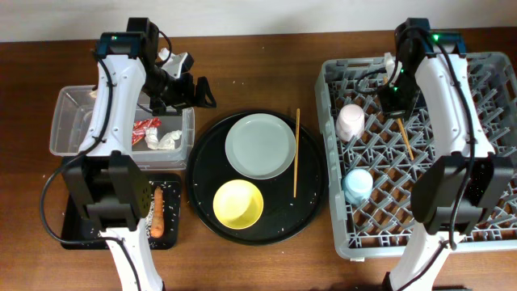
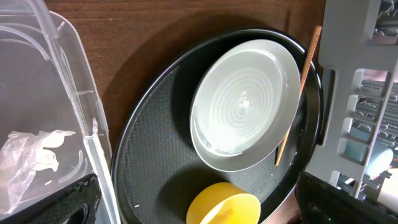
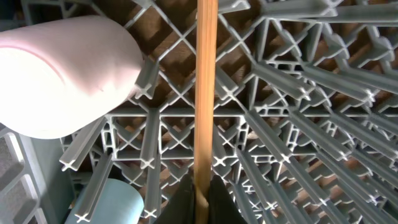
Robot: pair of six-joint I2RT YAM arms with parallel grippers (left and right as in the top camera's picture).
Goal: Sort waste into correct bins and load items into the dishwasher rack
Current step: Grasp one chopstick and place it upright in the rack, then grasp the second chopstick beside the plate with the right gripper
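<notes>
**Wooden chopstick (image 3: 206,93) pinched over the dishwasher rack (image 1: 501,97)**

Wood ran straight up the middle of my right wrist view because my right jaws were clenched on the middle of that chopstick. The rest of its length reached out over the grey lattice. I held it near the middle, I judge, so both free ends could be laid down among the pegs. The pale pink cup (image 1: 350,121) sat in the rack just beside the stick, and the light blue cup (image 1: 357,185) was farther along, so the stick needed the open strip between them and my arm.

My left jaws were spread wide and empty, hanging over the tabletop (image 1: 258,65) by the corner of the clear tub (image 1: 69,121). That kept them out of the right arm's way. It also left them looking down on what was not yet loaded: the grey plate (image 2: 245,106), the yellow bowl (image 2: 222,204) and the second chopstick (image 1: 296,153), all on the round black tray (image 1: 196,182).

The waste looked sorted. The red wrapper (image 1: 145,127) and white tissue (image 1: 167,140) lay in the tub, and the carrot piece (image 1: 157,212) lay in the small black tray (image 1: 73,230). Loading seemed about half done.
</notes>
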